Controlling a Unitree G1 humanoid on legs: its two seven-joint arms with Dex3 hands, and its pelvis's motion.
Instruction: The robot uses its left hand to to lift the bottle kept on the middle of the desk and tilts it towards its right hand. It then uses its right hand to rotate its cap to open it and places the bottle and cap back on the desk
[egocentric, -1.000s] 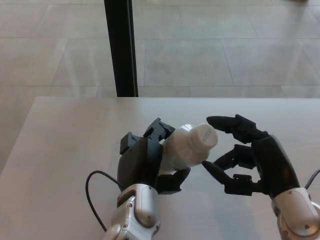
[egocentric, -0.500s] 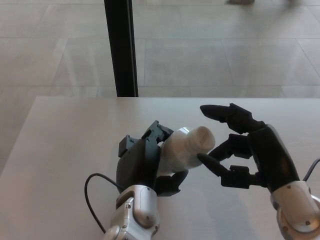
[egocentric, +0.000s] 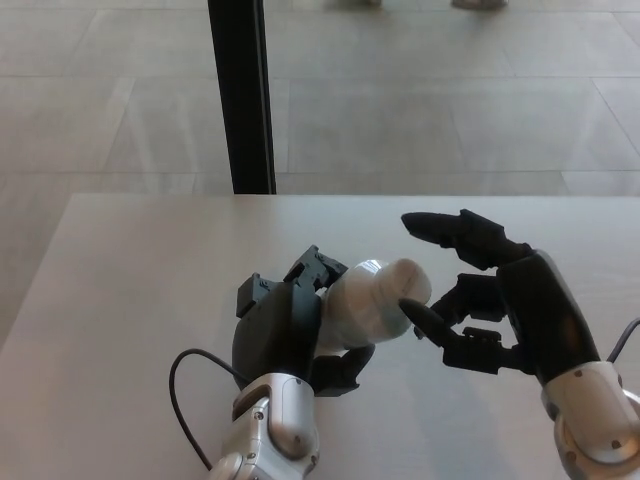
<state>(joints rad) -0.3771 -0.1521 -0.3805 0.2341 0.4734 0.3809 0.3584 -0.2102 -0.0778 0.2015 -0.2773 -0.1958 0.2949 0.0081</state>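
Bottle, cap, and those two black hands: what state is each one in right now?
Bottle: held off the desk, tilted toward the right hand.
Cap: on the bottle, not yet removed.
Left hand: shut on the bottle.
Right hand: open, one fingertip at the cap.
Desk: bare apart from a black cable.

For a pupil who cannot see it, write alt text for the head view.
A left robot hand holds a white bottle tilted toward the right robot hand, whose open fingers reach its cap. Both are above a pale desk, with a black post behind.
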